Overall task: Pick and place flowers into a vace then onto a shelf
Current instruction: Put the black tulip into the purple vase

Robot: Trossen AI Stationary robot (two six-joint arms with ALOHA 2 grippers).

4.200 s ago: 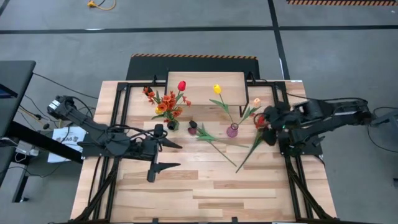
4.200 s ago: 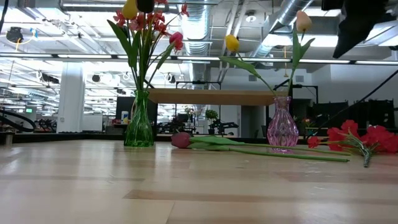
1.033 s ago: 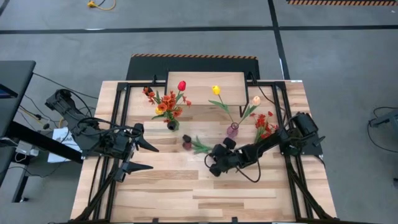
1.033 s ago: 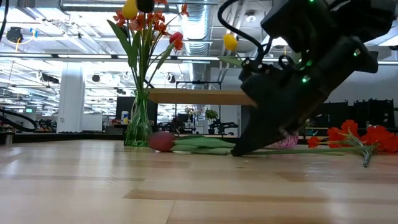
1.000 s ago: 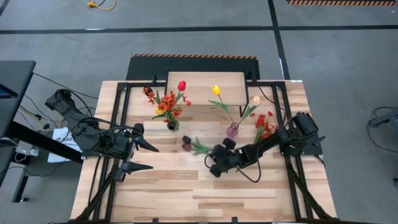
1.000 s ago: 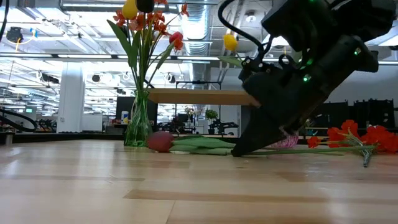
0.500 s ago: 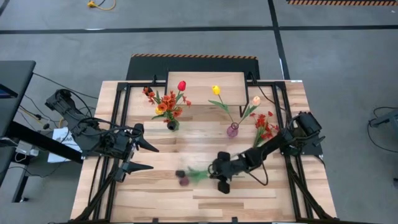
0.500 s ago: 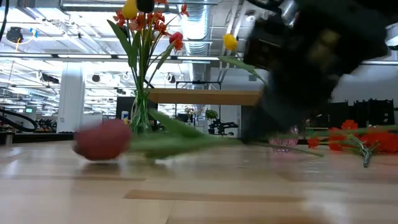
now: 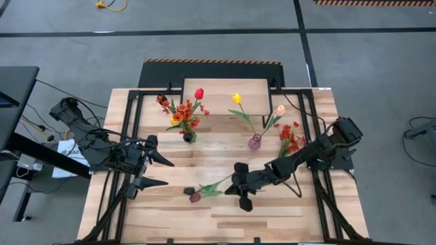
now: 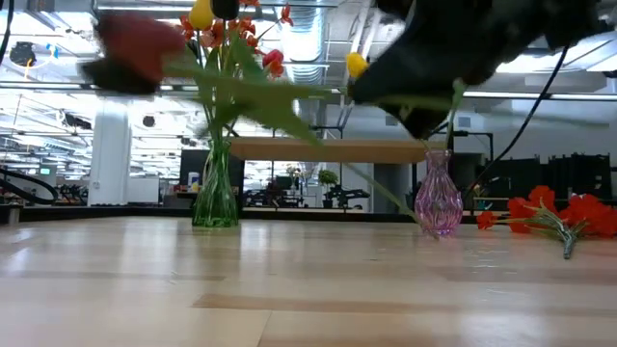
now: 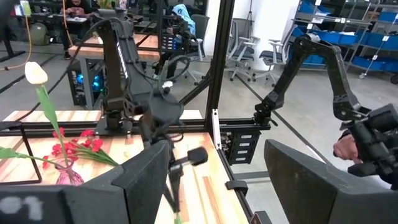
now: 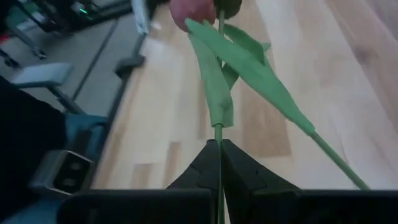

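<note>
Surface: light wood slatted tabletop (image 9: 225,218) on a grey floor, with an open workshop showing beyond it.

- Shelf (image 9: 226,88): at the table's far edge, nothing standing on it.
- Green vase (image 10: 216,198): in front of the shelf, holding red, yellow and orange flowers (image 9: 182,112).
- Pink vase (image 10: 439,204): to its right, holding a yellow tulip (image 9: 237,98) and a cream tulip (image 9: 280,109).
- Red blossom spray (image 9: 289,138): lying on the table beside the pink vase.
- My right gripper (image 9: 240,186): over mid-table, pinched tight on the stem of a black tulip (image 9: 195,197), which is lifted clear of the wood, head pointing left.
- My left gripper (image 9: 161,172): fingers spread apart, empty, waiting at the table's left.
</note>
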